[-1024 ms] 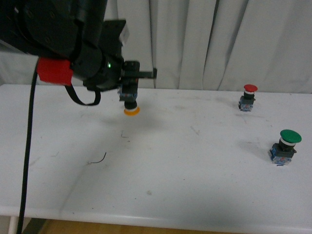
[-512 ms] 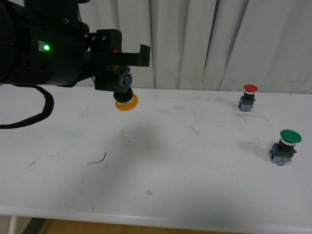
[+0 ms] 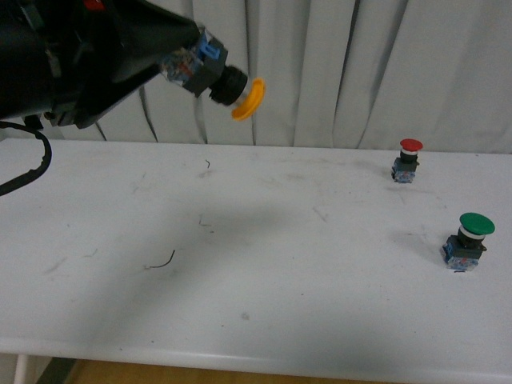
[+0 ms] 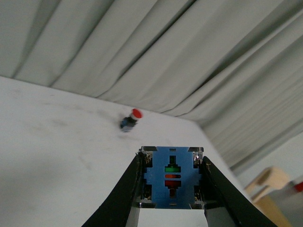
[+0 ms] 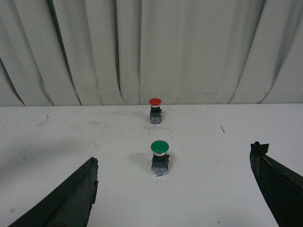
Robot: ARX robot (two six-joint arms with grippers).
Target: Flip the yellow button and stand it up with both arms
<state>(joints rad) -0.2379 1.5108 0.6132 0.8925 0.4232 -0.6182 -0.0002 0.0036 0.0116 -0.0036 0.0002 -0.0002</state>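
The left tool (image 4: 173,163) pinches the yellow button (image 3: 214,76) by its blue base, high above the tabletop (image 3: 280,264), cap jutting out, tilted downward. The right tool (image 5: 174,156) is spread wide.

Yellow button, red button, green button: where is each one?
yellow button (image 3: 249,98): front view, on its round yellow cap.
red button (image 3: 410,145): front view, on its red cap.
green button (image 3: 477,223): front view, on its green cap.

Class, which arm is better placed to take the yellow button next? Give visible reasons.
Right. The right gripper is open and empty; the left gripper clamps the yellow button by its base, aloft.
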